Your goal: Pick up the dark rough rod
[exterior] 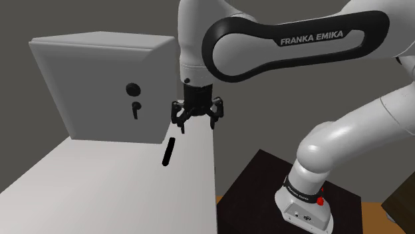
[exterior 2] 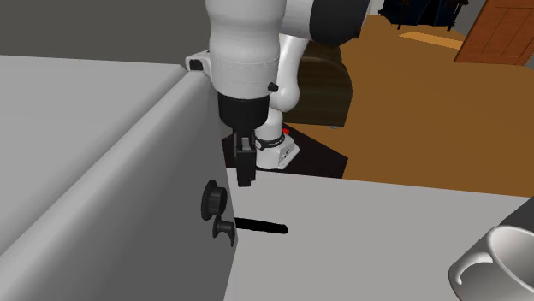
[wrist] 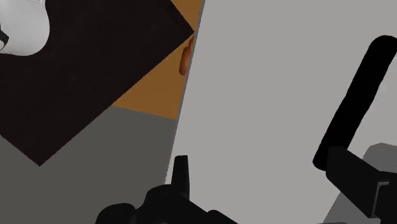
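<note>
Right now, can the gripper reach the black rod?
Probably yes: the open gripper hangs above the table, slightly aside of the rod, which lies uncovered; the box stands close beside it.

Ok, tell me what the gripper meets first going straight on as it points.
Most likely the bare light grey tabletop, close to its edge. The black two-finger gripper points down, jaws open; the slim black rod lies just aside, beside the jaws, not between them.

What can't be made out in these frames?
- Rod: plain black throughout, roughness unreadable.
- Second exterior view: one rod end hidden behind the box handle.
- Second exterior view: white mug cut off by the bottom and right edges.
</note>
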